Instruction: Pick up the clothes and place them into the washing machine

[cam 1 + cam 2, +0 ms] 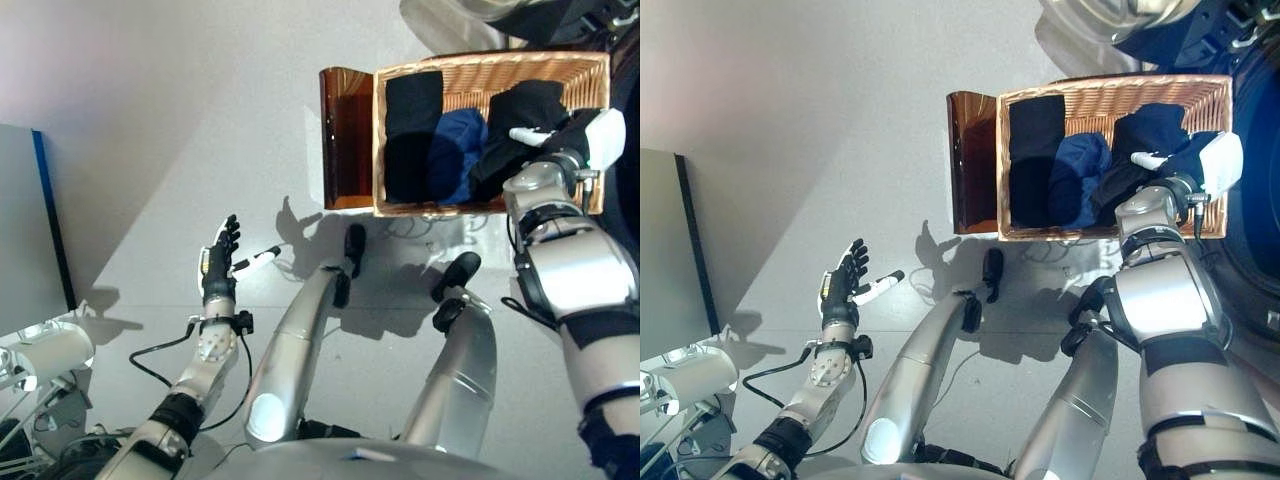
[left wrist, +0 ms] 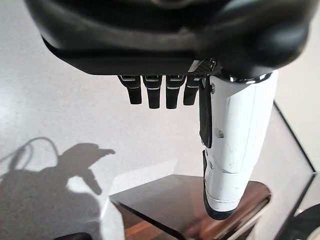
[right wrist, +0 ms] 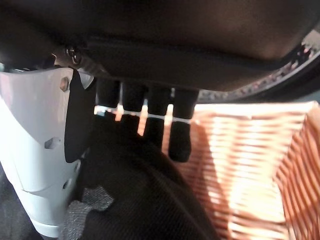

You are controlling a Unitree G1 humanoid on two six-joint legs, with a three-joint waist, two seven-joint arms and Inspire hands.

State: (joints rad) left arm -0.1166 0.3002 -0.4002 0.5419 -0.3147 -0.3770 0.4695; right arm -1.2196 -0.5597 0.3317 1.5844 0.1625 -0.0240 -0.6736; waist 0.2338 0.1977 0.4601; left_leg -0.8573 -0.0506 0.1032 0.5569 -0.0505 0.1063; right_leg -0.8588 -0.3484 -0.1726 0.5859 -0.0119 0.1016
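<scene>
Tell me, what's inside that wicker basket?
Inside the wicker basket lie black clothes and a blue garment. The right hand reaches in over another black piece. Anything beneath the clothes is covered.

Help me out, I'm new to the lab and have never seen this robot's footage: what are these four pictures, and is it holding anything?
The two wide pictures come from the two eyes of a camera on a humanoid robot's head, looking down past its own arms at the floor. The two close pictures come from cameras on its wrists, looking along each hand. On the floor stands a wicker basket holding black clothes and a blue garment. The right hand reaches into the basket, and its wrist view shows its fingers against dark cloth; whether they have gripped it I cannot tell. The left hand hangs over bare floor, fingers straight, holding nothing. A grey cabinet stands at the left edge.
</scene>
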